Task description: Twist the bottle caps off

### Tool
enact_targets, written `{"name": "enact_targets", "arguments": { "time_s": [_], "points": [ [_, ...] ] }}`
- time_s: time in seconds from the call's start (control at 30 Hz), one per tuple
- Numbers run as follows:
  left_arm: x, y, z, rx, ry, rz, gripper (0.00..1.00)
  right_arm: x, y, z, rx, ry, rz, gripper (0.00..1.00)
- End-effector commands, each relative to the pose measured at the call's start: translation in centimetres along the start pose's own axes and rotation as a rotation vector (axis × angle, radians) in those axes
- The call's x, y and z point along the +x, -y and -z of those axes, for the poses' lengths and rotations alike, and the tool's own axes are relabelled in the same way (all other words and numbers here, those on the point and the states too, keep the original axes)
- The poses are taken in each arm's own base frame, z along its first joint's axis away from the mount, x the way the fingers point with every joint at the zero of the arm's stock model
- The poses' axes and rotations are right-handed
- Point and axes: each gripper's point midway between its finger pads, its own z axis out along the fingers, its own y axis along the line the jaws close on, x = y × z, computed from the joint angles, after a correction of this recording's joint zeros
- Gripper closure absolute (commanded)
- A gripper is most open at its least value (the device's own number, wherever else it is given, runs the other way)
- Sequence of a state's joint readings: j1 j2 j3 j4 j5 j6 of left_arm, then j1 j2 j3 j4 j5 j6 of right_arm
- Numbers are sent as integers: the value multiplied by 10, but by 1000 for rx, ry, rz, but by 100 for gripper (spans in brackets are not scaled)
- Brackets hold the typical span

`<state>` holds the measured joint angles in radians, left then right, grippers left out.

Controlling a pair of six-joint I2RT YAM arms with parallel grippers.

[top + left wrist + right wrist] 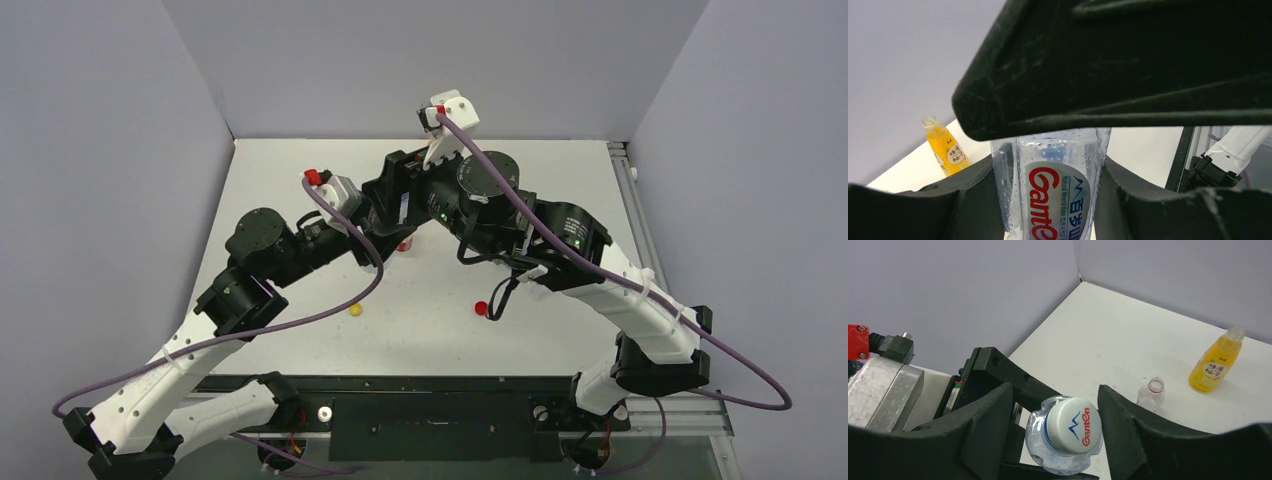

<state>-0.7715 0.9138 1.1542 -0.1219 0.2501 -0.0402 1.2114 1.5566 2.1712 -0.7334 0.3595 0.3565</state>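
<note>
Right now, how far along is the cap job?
Done: yellow cap and red cap lie on the table; juice bottle and small clear bottle stand open. In hand: left tool grips the Ganten bottle, right tool straddles its white cap, not off yet. Left: that cap; another clear bottle partly shows under the right arm.

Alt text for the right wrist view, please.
The right hand straddles, open, the white plastic screw cap printed Ganten on a clear plastic bottle. Beyond on the white table stand an uncapped yellow-orange juice bottle and a small uncapped clear bottle with a red neck ring.
</note>
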Motion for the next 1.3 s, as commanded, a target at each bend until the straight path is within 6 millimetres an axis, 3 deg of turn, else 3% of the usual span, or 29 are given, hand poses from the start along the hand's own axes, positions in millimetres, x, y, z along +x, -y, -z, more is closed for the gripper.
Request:
{"name": "enact_targets", "arguments": {
  "time_s": [0.0, 0.23, 0.43, 0.7, 1.03, 1.17, 1.27],
  "points": [
    [-12, -3, 2, -24, 45, -16, 100, -20, 1, 12, -7, 53, -53, 46],
    [-12, 0, 3, -8, 52, -8, 100, -25, 1, 22, -74, 78, -99, 83],
    [-11, 10, 6, 41, 57, -5, 100, -39, 13, 34, -142, 127, -170, 96],
    [-9, 40, 14, 205, 56, 15, 100, -70, 15, 55, -270, 210, -177, 98],
    [2, 76, 28, 418, 10, 35, 100, -56, 19, 68, -376, 220, -143, 100],
    [3, 83, 32, 458, -2, 46, 100, -60, 21, 76, -394, 249, -119, 100],
    [1, 80, 31, 436, 11, 37, 100, -62, 34, 74, -332, 253, -103, 100]
  ]
}}
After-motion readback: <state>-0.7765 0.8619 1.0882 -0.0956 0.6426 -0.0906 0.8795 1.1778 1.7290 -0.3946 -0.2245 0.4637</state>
